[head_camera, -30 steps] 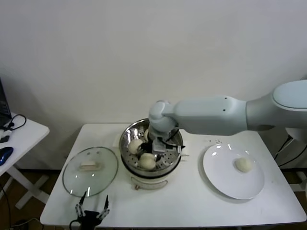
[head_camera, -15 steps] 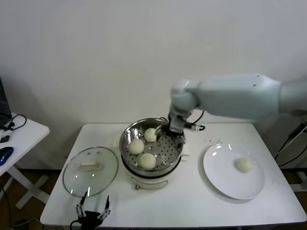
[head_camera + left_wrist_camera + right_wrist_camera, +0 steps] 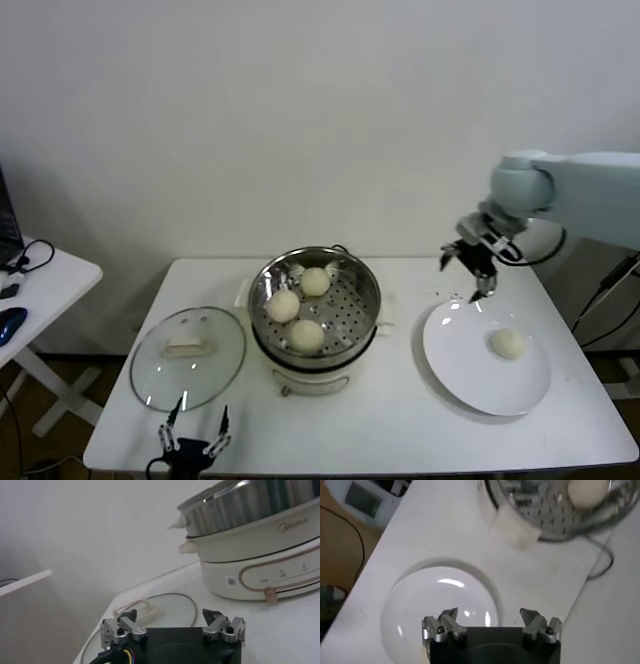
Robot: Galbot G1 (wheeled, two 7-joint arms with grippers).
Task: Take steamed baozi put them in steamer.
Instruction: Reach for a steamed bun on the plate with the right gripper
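Observation:
The steel steamer (image 3: 367, 283) on its white pot base stands mid-table and holds three creamy-white baozi (image 3: 283, 305), (image 3: 315, 281), (image 3: 307, 336). A fourth baozi (image 3: 509, 343) lies on the white plate (image 3: 455, 360) at the right. My right gripper (image 3: 468, 276) is open and empty, hovering above the plate's far edge, short of that baozi. In the right wrist view its jaws (image 3: 490, 621) stand wide over the plate (image 3: 420, 610), with the steamer (image 3: 545, 515) and one baozi (image 3: 587, 491) beyond. My left gripper (image 3: 193, 440) is open and parked at the table's front edge.
A round glass lid (image 3: 188, 356) with a white handle lies left of the steamer, also in the left wrist view (image 3: 165, 607). A side table (image 3: 40, 280) with cables stands at far left. A wall runs behind the table.
My right gripper has left the steamer, leaving a third baozi in it, and swung right to above the plate's far edge. The left arm has not moved.

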